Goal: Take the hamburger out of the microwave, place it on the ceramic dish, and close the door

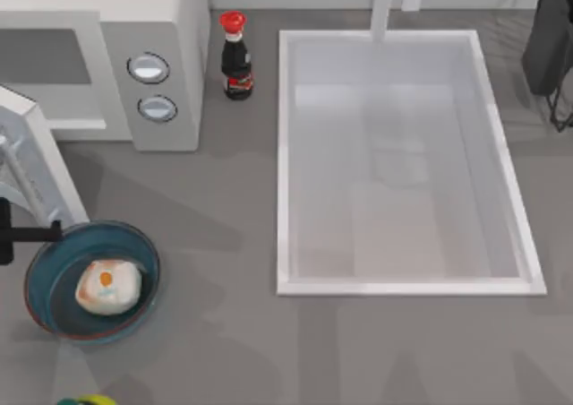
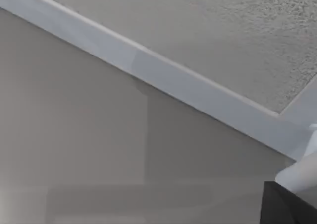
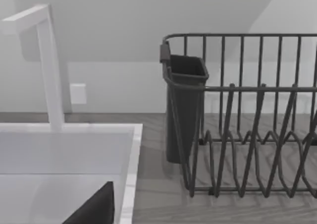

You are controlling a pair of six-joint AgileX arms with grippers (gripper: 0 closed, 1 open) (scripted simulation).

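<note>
left arm: only its gripper shows at the top view's left edge, by the open door and just above the dish
left gripper: dark bit at the far left edge [image 1: 18,236], touching the dish rim; fingers can't be told open or shut, nothing seen held
left wrist view: only plain grey surfaces and a pale strip, no task item readable
hamburger: [image 1: 108,286] lies inside the ceramic dish, a bit right of its middle, free of any gripper
ceramic dish: [image 1: 143,253] on the table, front left, below the microwave
microwave: [image 1: 170,56] back left; cavity [image 1: 45,57] looks empty
door: [image 1: 22,109] swung open at the left edge, partly cut off by the picture's edge
right arm: out of the top view, facing the sink and dish rack [image 3: 247,135]; its fingers can't be judged
other: soy sauce bottle [image 1: 236,57] between microwave and sink [image 1: 286,154]; faucet [image 3: 49,65] behind the sink
progress: burger out and plated, so two steps look done; shutting the door is left
next: likely the left arm pushes the door closed
</note>
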